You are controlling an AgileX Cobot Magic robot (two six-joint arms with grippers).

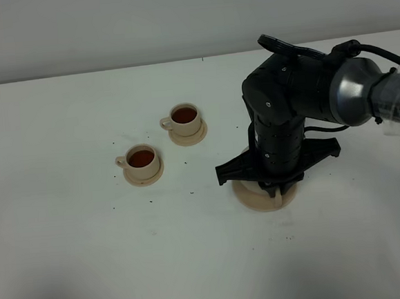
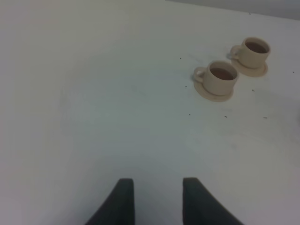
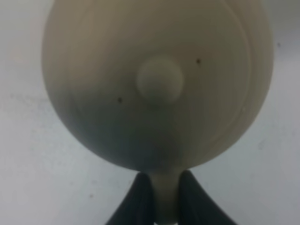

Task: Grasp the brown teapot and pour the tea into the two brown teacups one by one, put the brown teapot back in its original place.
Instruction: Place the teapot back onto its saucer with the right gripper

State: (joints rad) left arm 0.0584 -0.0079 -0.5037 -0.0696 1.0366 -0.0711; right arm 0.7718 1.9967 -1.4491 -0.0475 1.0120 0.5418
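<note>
The brown teapot (image 3: 159,77) fills the right wrist view from above, its lid knob in the middle. My right gripper (image 3: 164,183) is shut on its loop handle. In the high view the right arm (image 1: 281,122) covers the teapot. Only the wide tan saucer, the original place (image 1: 256,199), shows under it, and I cannot tell whether the pot rests on it. The two brown teacups (image 1: 142,157) (image 1: 184,115) stand on their small saucers to the left, both holding dark tea. They also show in the left wrist view, teacups (image 2: 221,76) (image 2: 255,49). My left gripper (image 2: 158,199) is open over bare table.
The white table (image 1: 67,222) carries a few dark specks around the cups and the saucer. Its back edge meets a grey wall (image 1: 107,25). The right arm's cable (image 1: 386,55) runs off to the right.
</note>
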